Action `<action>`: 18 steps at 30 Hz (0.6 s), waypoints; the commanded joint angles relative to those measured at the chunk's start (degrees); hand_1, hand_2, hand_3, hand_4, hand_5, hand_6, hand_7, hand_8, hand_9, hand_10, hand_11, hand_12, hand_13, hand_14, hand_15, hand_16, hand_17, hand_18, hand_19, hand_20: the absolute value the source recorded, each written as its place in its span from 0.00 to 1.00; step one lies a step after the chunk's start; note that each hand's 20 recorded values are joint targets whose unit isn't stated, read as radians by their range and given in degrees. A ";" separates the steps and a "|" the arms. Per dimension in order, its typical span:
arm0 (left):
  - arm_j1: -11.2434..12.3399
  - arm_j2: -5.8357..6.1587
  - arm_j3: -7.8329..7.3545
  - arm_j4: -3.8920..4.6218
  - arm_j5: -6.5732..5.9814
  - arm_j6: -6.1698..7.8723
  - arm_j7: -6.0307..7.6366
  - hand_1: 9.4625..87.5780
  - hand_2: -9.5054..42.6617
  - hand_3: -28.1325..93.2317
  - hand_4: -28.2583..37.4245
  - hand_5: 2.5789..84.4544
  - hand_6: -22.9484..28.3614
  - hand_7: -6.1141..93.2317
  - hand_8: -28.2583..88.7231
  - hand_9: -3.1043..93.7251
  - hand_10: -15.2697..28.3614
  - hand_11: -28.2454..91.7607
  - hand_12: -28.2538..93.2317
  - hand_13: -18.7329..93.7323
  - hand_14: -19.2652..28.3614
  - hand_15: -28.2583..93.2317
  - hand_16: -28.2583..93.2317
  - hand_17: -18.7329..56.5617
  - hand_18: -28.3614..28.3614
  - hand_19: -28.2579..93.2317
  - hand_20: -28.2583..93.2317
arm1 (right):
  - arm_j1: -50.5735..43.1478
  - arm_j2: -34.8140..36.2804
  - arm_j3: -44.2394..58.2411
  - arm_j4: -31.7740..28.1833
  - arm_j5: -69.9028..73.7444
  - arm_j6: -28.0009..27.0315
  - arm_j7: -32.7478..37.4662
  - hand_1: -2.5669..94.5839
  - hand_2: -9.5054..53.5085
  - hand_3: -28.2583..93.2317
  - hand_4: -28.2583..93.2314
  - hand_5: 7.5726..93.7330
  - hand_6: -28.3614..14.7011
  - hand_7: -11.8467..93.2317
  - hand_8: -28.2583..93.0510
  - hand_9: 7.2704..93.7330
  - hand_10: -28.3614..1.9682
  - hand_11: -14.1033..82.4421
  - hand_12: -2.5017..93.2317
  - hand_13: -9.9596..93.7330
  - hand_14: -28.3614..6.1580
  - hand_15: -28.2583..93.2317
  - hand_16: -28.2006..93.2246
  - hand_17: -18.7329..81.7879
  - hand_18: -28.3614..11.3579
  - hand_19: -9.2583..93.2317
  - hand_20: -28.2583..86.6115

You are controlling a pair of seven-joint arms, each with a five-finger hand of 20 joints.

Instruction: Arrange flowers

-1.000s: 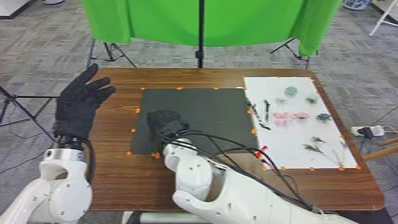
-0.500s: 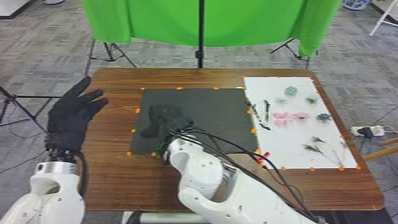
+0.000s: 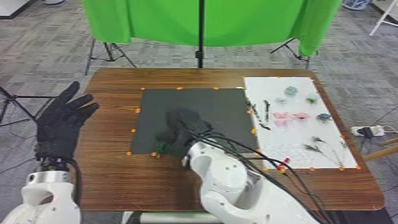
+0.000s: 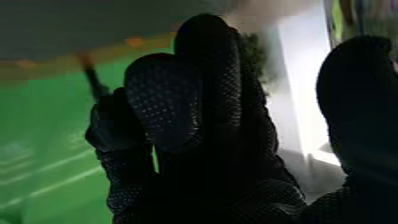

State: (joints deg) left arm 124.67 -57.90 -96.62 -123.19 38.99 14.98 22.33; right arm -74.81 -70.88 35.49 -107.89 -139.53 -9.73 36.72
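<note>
On white sheet (image 3: pixel 282 136), pale pink flwrs (image 3: pixel 282 116); L hand (image 3: pixel 60 127) wide, R hand (image 3: pixel 188 121) can't tell.

Head view faces forward-down, right wrist view close-up.

One brown table (image 3: pixel 120 182), one black mat (image 3: pixel 204 97), one white sheet (image 3: pixel 284 139), two dark twigs (image 3: pixel 266 109); flowers (image 3: pixel 301 116) too small to count

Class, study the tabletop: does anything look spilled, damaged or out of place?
Nothing looks spilled or broken. One oddity: some greenery shows at the near edge of the dark sheet, apart from the pink flowers on the white sheet, though it may be the piece being arranged.
</note>
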 commanded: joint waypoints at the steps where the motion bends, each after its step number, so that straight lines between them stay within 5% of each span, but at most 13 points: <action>1: 0.77 -1.22 0.91 0.28 -0.31 0.05 0.27 0.16 0.36 0.84 0.02 0.41 0.61 0.15 0.18 0.39 0.81 0.49 0.35 0.39 0.94 0.73 0.17 0.16 0.93 0.64 0.49 | -0.80 -0.34 0.33 3.07 0.38 -5.46 0.40 0.34 0.08 0.80 0.03 0.70 0.52 0.23 0.14 0.85 0.41 0.61 0.24 0.85 0.49 0.80 0.36 0.63 0.08 1.00 0.58; 13: -0.66 -0.76 1.89 0.99 -0.36 -0.21 0.45 0.16 0.36 0.84 0.01 0.41 0.62 0.15 0.18 0.39 0.81 0.49 0.35 0.39 0.94 0.73 0.17 0.16 0.93 0.64 0.50 | 2.28 -3.31 -2.15 6.65 0.71 -6.22 -1.27 0.33 0.07 0.80 0.03 0.67 0.52 0.22 0.14 0.81 0.37 0.62 0.23 0.83 0.48 0.81 0.35 0.61 0.07 1.00 0.56; 15: -1.06 0.39 2.34 1.14 -0.96 0.17 0.88 0.16 0.37 0.84 0.01 0.41 0.62 0.15 0.18 0.40 0.81 0.49 0.35 0.39 0.94 0.73 0.17 0.16 0.93 0.64 0.50 | 3.06 -3.55 -2.62 6.93 0.74 -5.84 -1.12 0.33 0.07 0.80 0.03 0.67 0.52 0.22 0.15 0.81 0.37 0.62 0.23 0.83 0.48 0.81 0.35 0.60 0.07 1.00 0.55; 18: -0.76 0.51 2.59 1.10 -1.24 0.29 1.20 0.16 0.37 0.84 0.01 0.41 0.62 0.15 0.18 0.39 0.81 0.49 0.35 0.39 0.94 0.73 0.17 0.16 0.93 0.64 0.50 | 4.13 -3.22 -3.80 7.60 -0.32 -5.27 -1.00 0.33 0.07 0.80 0.03 0.66 0.53 0.21 0.14 0.81 0.37 0.62 0.23 0.82 0.48 0.81 0.35 0.60 0.07 1.00 0.55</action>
State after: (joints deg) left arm 123.80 -58.36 -94.93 -122.68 38.74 14.93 22.82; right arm -72.38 -73.47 33.52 -102.02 -138.75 -15.84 36.30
